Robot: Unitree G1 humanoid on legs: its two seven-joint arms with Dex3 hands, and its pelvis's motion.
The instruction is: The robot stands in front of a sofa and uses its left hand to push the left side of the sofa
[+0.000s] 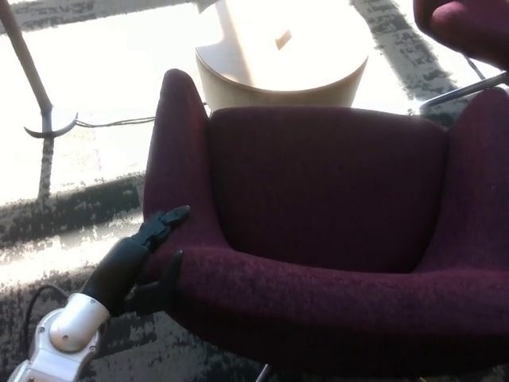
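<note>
The sofa in front of me is a deep maroon, a nubby fabric with no print. My left hand is black, with a silver wrist behind it. The round counter beyond is pale tan. The floor carpet is mottled grey and black, washed white by sun.
</note>
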